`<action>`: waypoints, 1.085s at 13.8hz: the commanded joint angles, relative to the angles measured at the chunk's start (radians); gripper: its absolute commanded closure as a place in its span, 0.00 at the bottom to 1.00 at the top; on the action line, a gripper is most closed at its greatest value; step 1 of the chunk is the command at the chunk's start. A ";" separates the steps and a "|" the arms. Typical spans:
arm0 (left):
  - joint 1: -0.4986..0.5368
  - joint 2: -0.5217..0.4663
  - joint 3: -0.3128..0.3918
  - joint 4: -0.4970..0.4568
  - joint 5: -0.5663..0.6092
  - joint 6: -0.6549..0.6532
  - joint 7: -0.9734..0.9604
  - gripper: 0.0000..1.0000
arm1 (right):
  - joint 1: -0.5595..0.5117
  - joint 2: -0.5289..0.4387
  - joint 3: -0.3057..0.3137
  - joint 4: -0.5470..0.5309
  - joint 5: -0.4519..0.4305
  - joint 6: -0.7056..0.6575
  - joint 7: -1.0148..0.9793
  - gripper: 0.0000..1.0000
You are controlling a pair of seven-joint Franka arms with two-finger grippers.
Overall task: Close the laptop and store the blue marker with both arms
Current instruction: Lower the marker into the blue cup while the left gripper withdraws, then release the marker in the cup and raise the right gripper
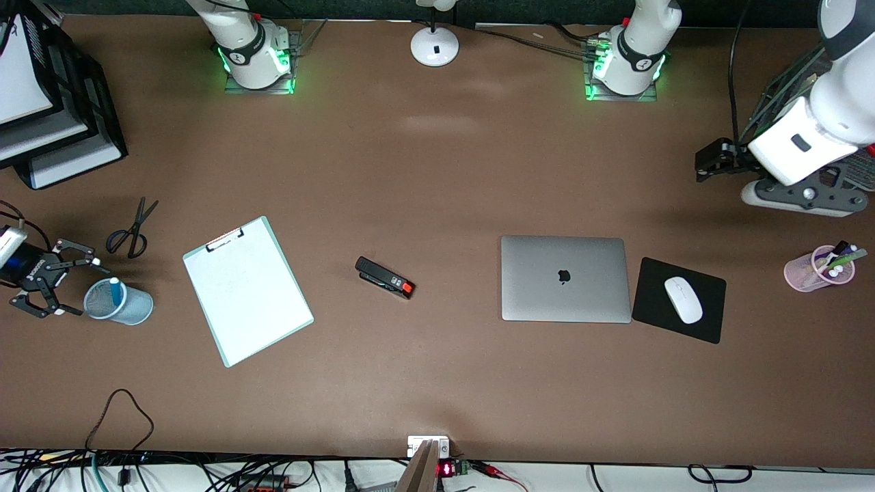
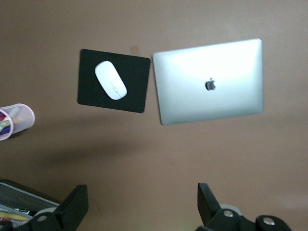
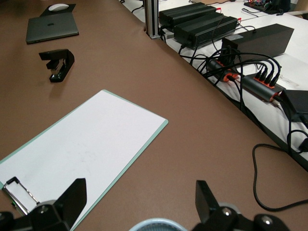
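The silver-grey laptop [image 1: 564,279] lies closed on the table, apple logo up; it also shows in the left wrist view [image 2: 209,82] and the right wrist view [image 3: 52,27]. The blue marker [image 1: 115,292] stands in a blue mesh cup [image 1: 119,303] at the right arm's end of the table. My right gripper [image 1: 81,287] is open and empty beside that cup; in the right wrist view [image 3: 140,190] only the cup's rim [image 3: 158,224] shows and the marker is hidden. My left gripper [image 1: 703,166] is open and empty, up over the left arm's end of the table [image 2: 143,195].
A white clipboard [image 1: 247,290] and a black stapler [image 1: 385,277] lie between the cup and the laptop. Scissors [image 1: 133,229] lie near the cup. A black mouse pad [image 1: 711,321] with a white mouse [image 1: 683,299] is beside the laptop. A pink pen cup [image 1: 819,268] and stacked trays [image 1: 55,102] stand at the table's ends.
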 commanded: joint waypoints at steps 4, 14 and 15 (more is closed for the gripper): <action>-0.059 -0.106 0.095 -0.131 -0.014 0.077 0.020 0.00 | 0.037 -0.099 0.010 0.003 -0.125 -0.028 0.271 0.00; -0.058 -0.123 0.098 -0.131 -0.008 0.071 0.015 0.00 | 0.192 -0.261 0.010 -0.006 -0.402 -0.027 0.757 0.00; -0.059 -0.123 0.099 -0.129 -0.006 0.074 0.011 0.00 | 0.215 -0.283 0.010 -0.007 -0.447 -0.027 0.821 0.00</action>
